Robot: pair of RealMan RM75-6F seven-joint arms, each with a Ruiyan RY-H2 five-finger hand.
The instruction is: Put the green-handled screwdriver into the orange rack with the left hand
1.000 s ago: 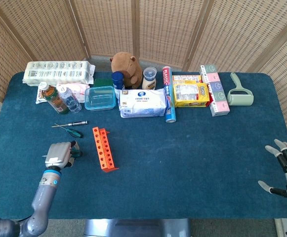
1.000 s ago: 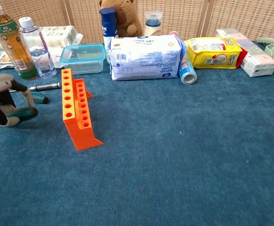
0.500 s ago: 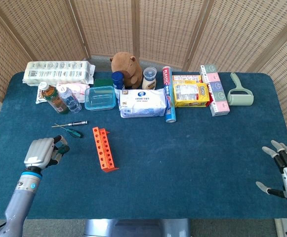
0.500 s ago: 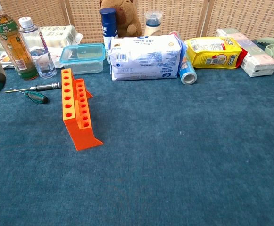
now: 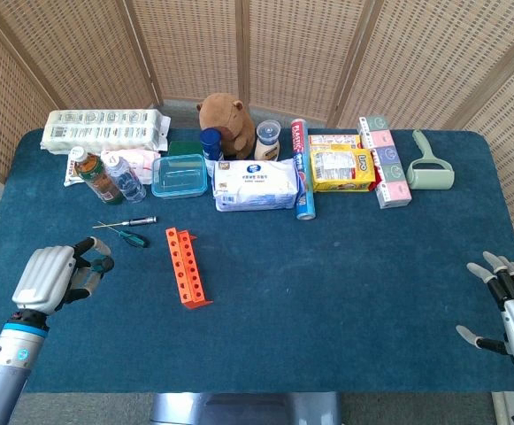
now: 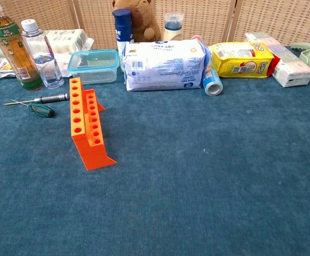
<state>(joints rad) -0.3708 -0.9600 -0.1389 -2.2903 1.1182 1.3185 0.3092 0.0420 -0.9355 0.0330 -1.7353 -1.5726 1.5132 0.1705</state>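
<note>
Green-handled, slim, light steel-shafted screwdriver [image 5: 131,237] is lying beside the orange plastic rack [image 5: 186,266], left hand [image 5: 51,275] curling round another green-handled one.

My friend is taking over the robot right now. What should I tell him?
Left hand: fingers curled in, holding a green-handled screwdriver, near the table's left edge.
Right hand: open, at the right edge.
Another green-handled screwdriver: lying on the cloth left of the orange rack, beside a dark-handled screwdriver.
Done: one green-handled screwdriver picked up; no tool stands in the rack.
Left: put the held green-handled one into the rack.
</note>
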